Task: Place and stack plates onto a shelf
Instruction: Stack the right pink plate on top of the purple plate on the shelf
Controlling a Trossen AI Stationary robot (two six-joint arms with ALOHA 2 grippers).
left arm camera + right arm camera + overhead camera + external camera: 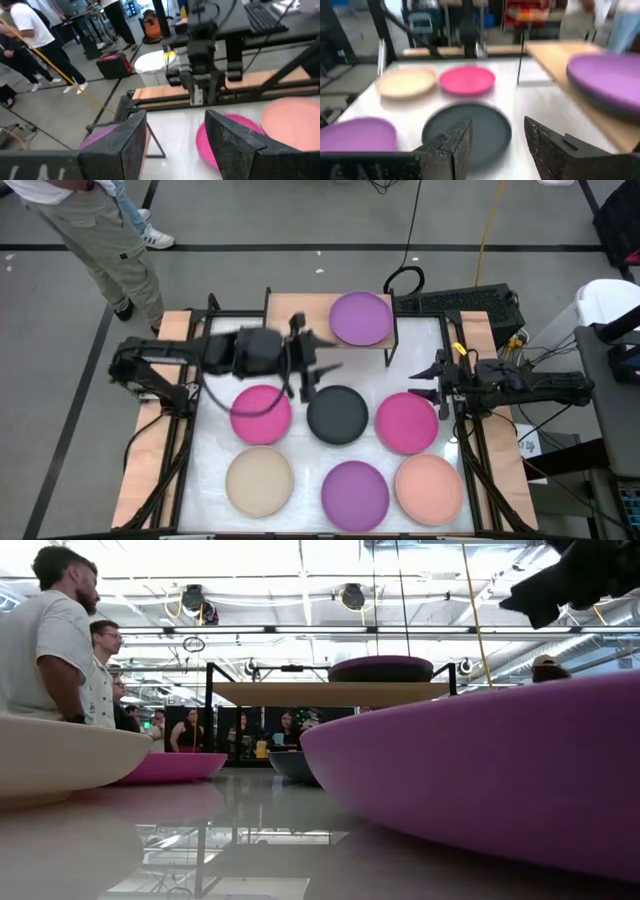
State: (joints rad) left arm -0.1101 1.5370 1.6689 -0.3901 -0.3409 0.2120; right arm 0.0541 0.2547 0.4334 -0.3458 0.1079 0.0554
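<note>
The left end effector (325, 368) hangs above the worktop (205, 490) just in front of the shelf (300, 310), its fingers (125, 145) spread apart with nothing between them. Directly below and a little forward of it lies the dark grey plate (337, 414); the magenta plate (261, 414) lies just to that arm's side, partly under the arm. The right end effector (428, 380) waits at the worktop's right edge, its jaws likewise released and empty, with the second magenta plate (406, 422) just beside it.

Going by how things lie, the task is at an early stage. One purple plate (361, 318) sits on the right half of the shelf; in the right wrist view a darker rim shows beneath it, possibly a second plate under it, though that cannot be settled. The shelf's left half is bare.

Six plates remain on the worktop: the two magenta ones and the dark grey one in the near row, then the beige plate (259, 482), another purple plate (355, 491) and the salmon plate (429, 488) in the row farthest from the shelf. All lie flat and apart from one another.
</note>
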